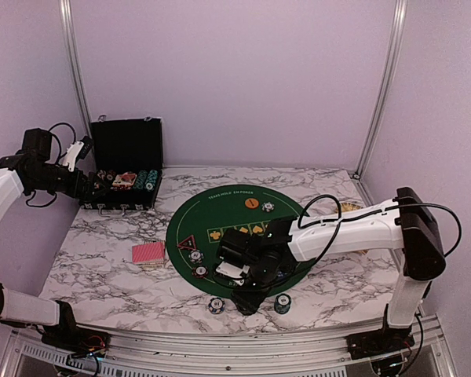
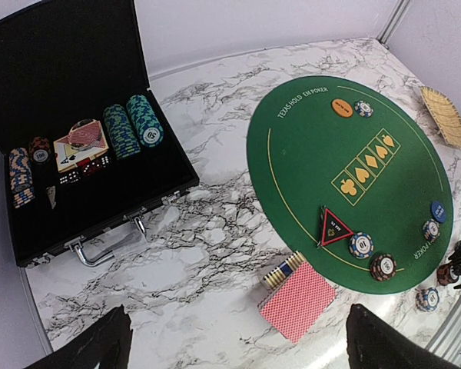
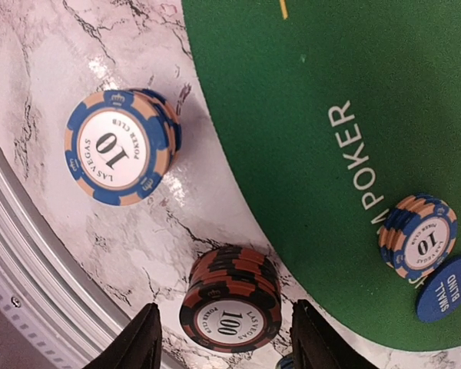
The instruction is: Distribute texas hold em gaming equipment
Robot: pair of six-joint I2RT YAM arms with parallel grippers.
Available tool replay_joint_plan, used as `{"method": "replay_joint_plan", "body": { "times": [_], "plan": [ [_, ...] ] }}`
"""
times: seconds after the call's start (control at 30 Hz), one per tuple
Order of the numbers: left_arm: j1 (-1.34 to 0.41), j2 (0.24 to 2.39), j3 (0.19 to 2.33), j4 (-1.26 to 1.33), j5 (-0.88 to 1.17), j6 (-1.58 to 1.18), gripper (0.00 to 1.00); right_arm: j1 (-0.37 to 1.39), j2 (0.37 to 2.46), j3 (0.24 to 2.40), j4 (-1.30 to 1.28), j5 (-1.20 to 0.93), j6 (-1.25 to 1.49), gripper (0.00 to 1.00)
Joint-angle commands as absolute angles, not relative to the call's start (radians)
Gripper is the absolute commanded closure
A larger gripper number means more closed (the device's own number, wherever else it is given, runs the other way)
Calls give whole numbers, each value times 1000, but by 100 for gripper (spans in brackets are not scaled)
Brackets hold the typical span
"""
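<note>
My right gripper (image 3: 224,342) is open, low over the marble at the green mat's near edge. Its jaws stand either side of a red-and-black "100" chip stack (image 3: 230,307) without touching it. A blue "10" stack (image 3: 119,147) sits to its left, and another "10" stack (image 3: 419,234) and a blue button disc (image 3: 446,288) lie on the mat. My left gripper (image 2: 238,350) is open and empty, high near the case. Below it lies the red-backed card deck (image 2: 298,300) resting on some chips. The red-rimmed triangle (image 2: 336,227) and two chip stacks (image 2: 361,244) sit on the mat edge. The orange button (image 2: 341,107) lies on the far side.
The black hinged case (image 2: 77,154) stands open at the back left, holding rows of chips, cards and dice. A tan slatted wooden object (image 2: 446,115) lies right of the green mat (image 1: 235,216). Two chip stacks (image 1: 215,305) flank my right gripper (image 1: 247,305) near the table's front rail.
</note>
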State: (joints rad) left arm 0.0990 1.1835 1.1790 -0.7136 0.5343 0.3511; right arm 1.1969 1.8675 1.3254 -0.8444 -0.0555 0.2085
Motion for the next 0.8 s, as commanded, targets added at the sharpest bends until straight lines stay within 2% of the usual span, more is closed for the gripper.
{"method": "replay_joint_plan", "body": {
  "times": [0.0, 0.77],
  "plan": [
    [101, 1164, 1201, -741, 547, 364, 1, 1207, 1881, 1343, -817, -68, 203, 44],
    [101, 1163, 1201, -743, 546, 364, 1, 1210, 1883, 1308, -805, -66, 201, 54]
  ]
}}
